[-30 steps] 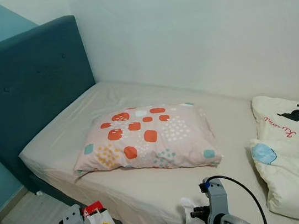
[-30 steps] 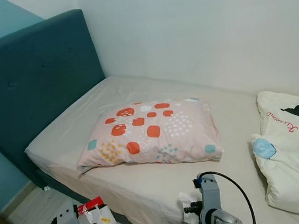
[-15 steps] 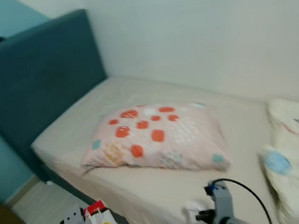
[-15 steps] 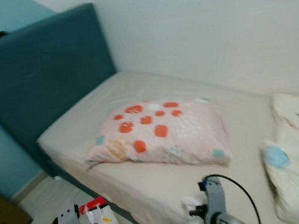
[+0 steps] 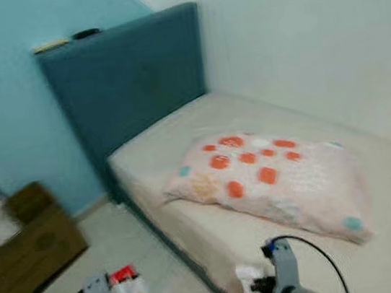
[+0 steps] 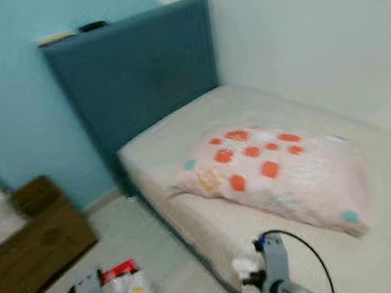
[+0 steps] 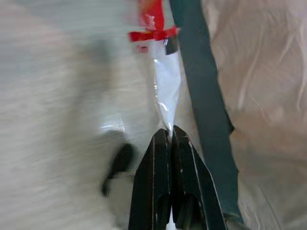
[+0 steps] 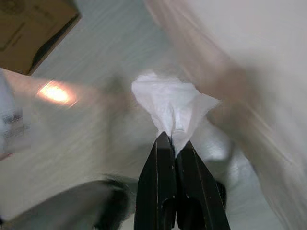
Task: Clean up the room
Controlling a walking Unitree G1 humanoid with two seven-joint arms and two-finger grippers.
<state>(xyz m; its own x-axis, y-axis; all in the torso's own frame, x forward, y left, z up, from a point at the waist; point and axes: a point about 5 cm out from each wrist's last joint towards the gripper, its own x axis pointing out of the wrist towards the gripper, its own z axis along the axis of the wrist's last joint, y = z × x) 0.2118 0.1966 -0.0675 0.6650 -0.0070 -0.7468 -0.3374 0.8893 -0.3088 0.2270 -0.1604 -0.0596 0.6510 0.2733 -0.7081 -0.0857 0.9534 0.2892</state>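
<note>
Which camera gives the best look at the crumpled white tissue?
The right wrist view: the crumpled white tissue sits sharp and large, pinched in the right gripper. Both eye views show it small and blurred beside the bed's edge.

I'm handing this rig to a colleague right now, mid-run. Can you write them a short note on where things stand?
Left gripper: shut on a clear wrapper with red label, hanging over the floor beside the bed.
Right gripper: shut on a crumpled white tissue.
Done: both pieces of litter are in hand.
Left: drop both in the brown box, which is in sight. Patterned pillow lies on the bed; brown box sits by the blue wall. View is blurred.
</note>
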